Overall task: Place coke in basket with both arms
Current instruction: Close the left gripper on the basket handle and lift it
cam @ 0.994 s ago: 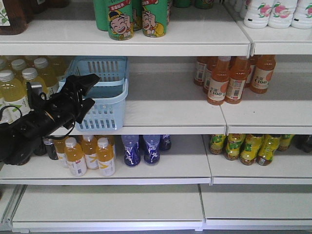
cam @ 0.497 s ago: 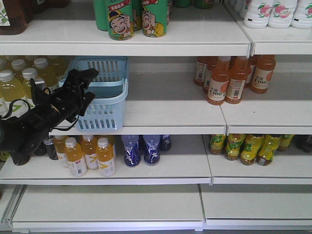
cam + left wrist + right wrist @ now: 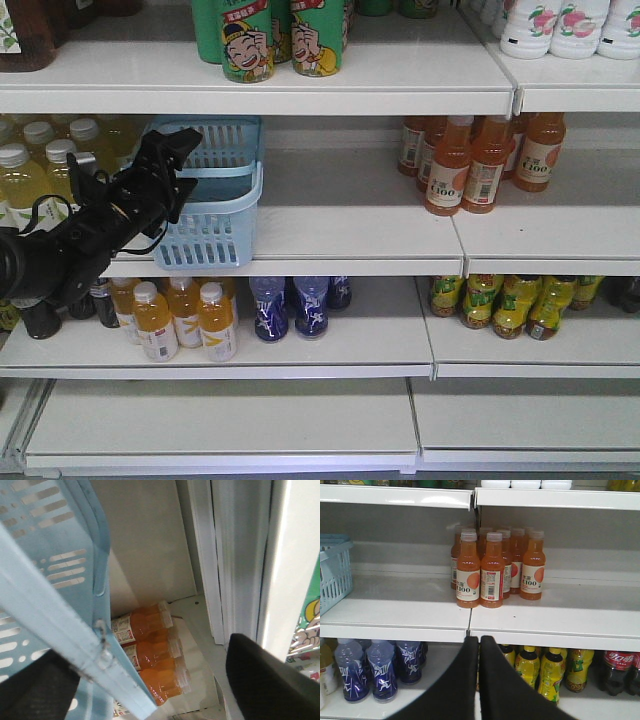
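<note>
The light blue basket (image 3: 222, 205) stands on the middle shelf, left of centre, and its edge also shows in the right wrist view (image 3: 332, 570). My left gripper (image 3: 183, 168) is open at the basket's left rim. In the left wrist view the flat handle strap (image 3: 55, 625) runs between my spread left gripper (image 3: 155, 685) fingers, with the slotted wall (image 3: 60, 545) above. The coke (image 3: 619, 672), dark with a red wrap, stands on the lower shelf at far right. My right gripper (image 3: 479, 640) is shut and empty, in front of the shelf edge.
Orange juice bottles (image 3: 480, 165) stand on the middle shelf to the right (image 3: 490, 567). Yellow drink bottles (image 3: 40, 165) crowd behind the left arm. Below are blue bottles (image 3: 290, 305) and yellow-green bottles (image 3: 510, 300). Green cans (image 3: 270, 40) sit on the top shelf.
My left arm has moved level toward the basket, bringing the open gripper up to its left rim. The basket and bottles have not moved.
</note>
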Available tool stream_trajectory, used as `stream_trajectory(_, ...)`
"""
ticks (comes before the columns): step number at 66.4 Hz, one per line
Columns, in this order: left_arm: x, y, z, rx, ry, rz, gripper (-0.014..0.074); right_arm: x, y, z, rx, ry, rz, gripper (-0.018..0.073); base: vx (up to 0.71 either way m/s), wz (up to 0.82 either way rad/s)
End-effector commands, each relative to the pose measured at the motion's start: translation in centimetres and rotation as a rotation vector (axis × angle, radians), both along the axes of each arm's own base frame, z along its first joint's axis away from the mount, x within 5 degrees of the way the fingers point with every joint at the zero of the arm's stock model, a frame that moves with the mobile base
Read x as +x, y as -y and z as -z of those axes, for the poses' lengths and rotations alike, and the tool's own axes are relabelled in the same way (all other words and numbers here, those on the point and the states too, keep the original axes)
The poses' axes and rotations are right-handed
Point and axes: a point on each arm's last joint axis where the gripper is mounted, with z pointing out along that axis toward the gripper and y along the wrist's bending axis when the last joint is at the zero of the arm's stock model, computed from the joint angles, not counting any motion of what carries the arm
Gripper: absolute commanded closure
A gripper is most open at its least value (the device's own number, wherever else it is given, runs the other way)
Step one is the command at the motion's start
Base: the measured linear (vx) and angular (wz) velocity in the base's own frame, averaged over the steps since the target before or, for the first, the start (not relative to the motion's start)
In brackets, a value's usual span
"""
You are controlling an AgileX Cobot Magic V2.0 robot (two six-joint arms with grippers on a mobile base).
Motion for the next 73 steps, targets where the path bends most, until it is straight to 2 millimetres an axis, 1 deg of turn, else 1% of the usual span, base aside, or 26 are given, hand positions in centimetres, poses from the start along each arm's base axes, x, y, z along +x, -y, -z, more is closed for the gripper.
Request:
stream_trajectory(1,0.1,0.0,-2.7,-0.031,0.073,-0.011,0.007,-0.1,0.0,-0.5,0.0,0.087,0.002,0.0564,0.0,0.0)
stream_trajectory(9,0.1,0.0,-2.7,-0.031,0.073,-0.011,0.0183,-0.1,0.0,-0.5,0.0,0.087,0.002,0.0564,0.0,0.0)
stream_trajectory(21,0.1,0.0,-2.7,-0.032,0.076,-0.009,0.0441,-0.1,0.0,-0.5,0.0,0.087,0.002,0.0564,0.0,0.0)
stream_trajectory(30,-0.2,0.5,-2.8,0.005,0.104,0.05,0.0607,-0.1,0.0,-0.5,0.0,0.087,0.002,0.0564,0.0,0.0)
stream_trajectory(38,-0.7,1.4,-3.0,0.038,0.148,0.166,0.0605,-0.1,0.0,-0.5,0.0,0.087,0.002,0.0564,0.0,0.0)
stream_trajectory(43,-1.2,2.1,-3.1,0.014,0.16,0.26,0.0604,-0.1,0.0,-0.5,0.0,0.087,0.002,0.0564,0.0,0.0)
stream_trajectory(61,-3.8,4.5,-2.6,-0.001,0.088,0.654,0.0604,-0.1,0.0,-0.5,0.0,0.087,0.002,0.0564,0.0,0.0)
stream_trajectory(73,-5.9,5.6,-2.9,-0.036,0.093,0.892,0.0604,-0.1,0.0,-0.5,0.0,0.087,0.002,0.0564,0.0,0.0)
